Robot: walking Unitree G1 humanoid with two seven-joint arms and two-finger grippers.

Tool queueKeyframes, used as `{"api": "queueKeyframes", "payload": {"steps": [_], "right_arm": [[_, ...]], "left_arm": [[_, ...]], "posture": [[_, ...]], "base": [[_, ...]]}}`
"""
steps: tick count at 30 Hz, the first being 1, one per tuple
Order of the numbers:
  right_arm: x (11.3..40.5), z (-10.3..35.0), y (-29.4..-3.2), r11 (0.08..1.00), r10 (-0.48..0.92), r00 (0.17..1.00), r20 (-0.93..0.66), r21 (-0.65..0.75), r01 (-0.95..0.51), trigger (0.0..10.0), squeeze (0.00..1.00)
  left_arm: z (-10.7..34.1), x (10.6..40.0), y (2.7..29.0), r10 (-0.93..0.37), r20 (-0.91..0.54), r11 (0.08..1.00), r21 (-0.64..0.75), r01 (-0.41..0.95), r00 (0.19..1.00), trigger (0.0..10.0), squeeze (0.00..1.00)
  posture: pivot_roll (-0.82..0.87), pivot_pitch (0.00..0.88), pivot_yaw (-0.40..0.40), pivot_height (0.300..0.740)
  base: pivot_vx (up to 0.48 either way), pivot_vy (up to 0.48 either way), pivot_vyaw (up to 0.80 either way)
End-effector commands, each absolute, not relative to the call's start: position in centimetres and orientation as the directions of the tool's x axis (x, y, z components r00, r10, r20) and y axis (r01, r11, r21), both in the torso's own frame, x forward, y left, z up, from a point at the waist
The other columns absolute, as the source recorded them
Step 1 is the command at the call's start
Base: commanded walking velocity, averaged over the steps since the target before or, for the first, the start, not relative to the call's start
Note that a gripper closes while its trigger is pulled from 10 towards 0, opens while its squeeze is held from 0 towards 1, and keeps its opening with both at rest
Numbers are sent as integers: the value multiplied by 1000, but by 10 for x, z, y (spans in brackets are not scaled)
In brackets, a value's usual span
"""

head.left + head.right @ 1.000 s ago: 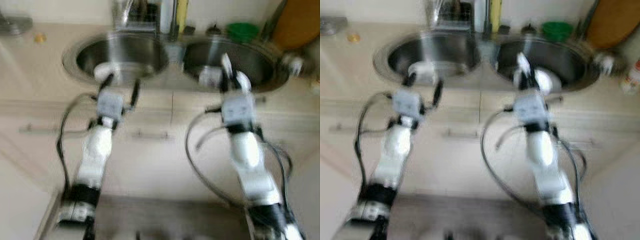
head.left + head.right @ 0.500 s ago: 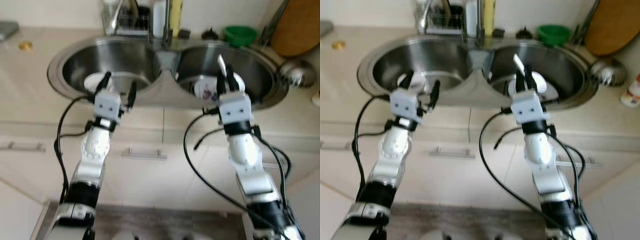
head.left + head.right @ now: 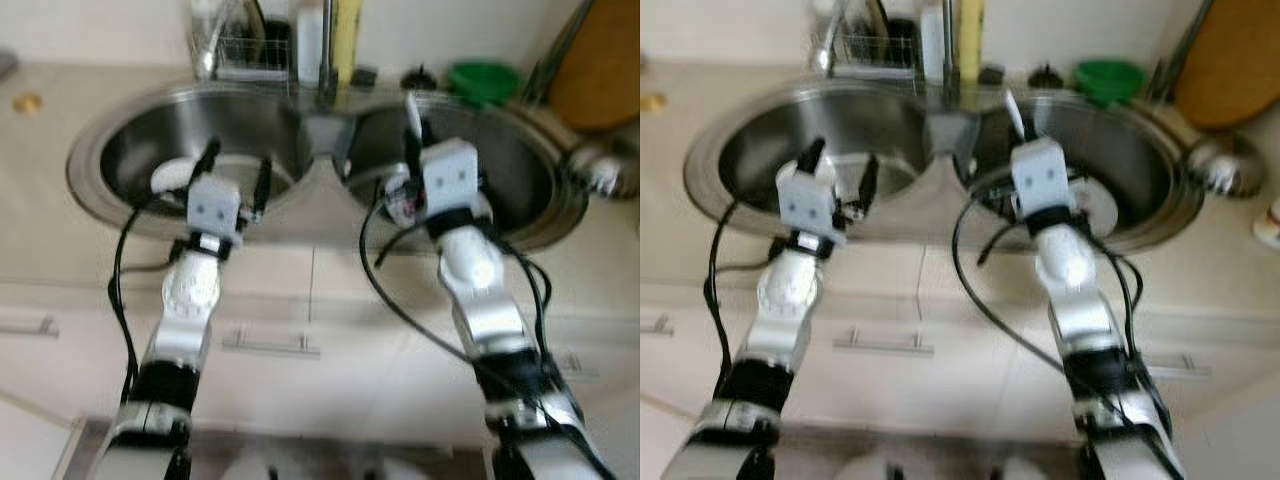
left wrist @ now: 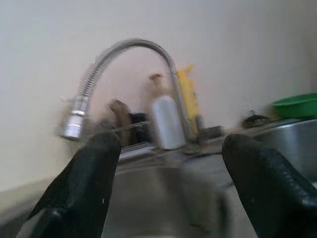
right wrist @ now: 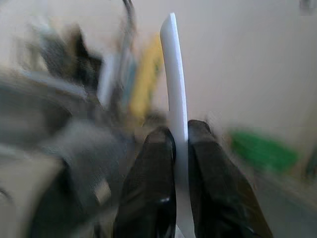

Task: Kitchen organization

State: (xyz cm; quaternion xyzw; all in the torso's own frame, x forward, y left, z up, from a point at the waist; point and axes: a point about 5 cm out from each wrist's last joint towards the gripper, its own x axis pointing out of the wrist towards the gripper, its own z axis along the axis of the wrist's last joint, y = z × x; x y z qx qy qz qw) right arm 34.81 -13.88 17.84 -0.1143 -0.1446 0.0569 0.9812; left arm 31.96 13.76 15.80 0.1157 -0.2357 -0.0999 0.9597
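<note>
A steel double sink [image 3: 320,215] lies before me. My left gripper [image 3: 237,165] hangs open over the front of the left basin, with nothing between its fingers [image 4: 94,168]. A white dish [image 3: 170,178] lies in that basin just beyond it. My right gripper [image 3: 412,140] reaches over the right basin, shut on a thin flat white piece [image 5: 173,64] that stands upright out of its fingertips [image 3: 410,108]. A patterned white dish [image 3: 1092,205] lies in the right basin under that arm.
A bendy faucet [image 4: 133,47] stands behind the divider, beside a white bottle [image 4: 166,124] and a yellow bottle [image 3: 348,40]. A dish rack [image 3: 245,50] is at the back left; a green bowl [image 3: 482,80], a wooden board [image 3: 600,70] and a steel ladle [image 3: 595,170] are at the right. Cabinet handles [image 3: 270,342] are below.
My right arm has reached farther forward over the right basin, still holding the white piece. The camera has shifted, so the sink sits differently in view. The left gripper stays open.
</note>
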Motion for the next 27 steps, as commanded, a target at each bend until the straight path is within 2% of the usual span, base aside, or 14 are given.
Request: {"api": "queueKeyframes", "payload": {"steps": [1,4,5,6,7,8,20,27], "right_arm": [[361,168,-136,975,149,976,159,-191,-117,10000,0],[367,160,-138,978,140,986,86,-169,-124,10000,0],[371,154,-141,987,131,991,40,-101,-126,10000,0],[372,152,-143,989,129,991,25,-71,-127,10000,43],[373,151,-144,990,129,992,17,-54,-128,10000,43],[374,150,-146,991,131,991,10,-37,-130,10000,1000],[370,156,-154,993,118,988,97,-17,-117,10000,1000],[361,164,-158,991,110,977,182,-98,-94,10000,1000]], "left_arm": [[159,320,138,-259,426,946,293,139,867,10000,0],[159,321,138,-260,425,946,294,140,867,10000,0],[158,321,137,-261,424,945,295,140,867,10000,0],[158,321,137,-262,423,945,296,142,867,10000,0],[158,321,136,-263,423,945,296,142,867,10000,0],[158,321,135,-265,422,944,297,144,867,10000,0],[155,319,133,-274,419,944,290,158,866,10000,0],[154,319,133,-274,415,945,285,162,867,10000,0]], "posture": [[106,0,-31,740],[108,0,-31,740],[111,0,-31,740],[112,0,-31,740],[114,0,-30,740],[114,0,-30,740],[107,0,-32,740],[103,0,-32,740]], "base": [[0,0,0],[0,0,0],[0,0,0],[0,0,0],[0,0,0],[0,0,0],[0,0,0],[0,0,0]]}}
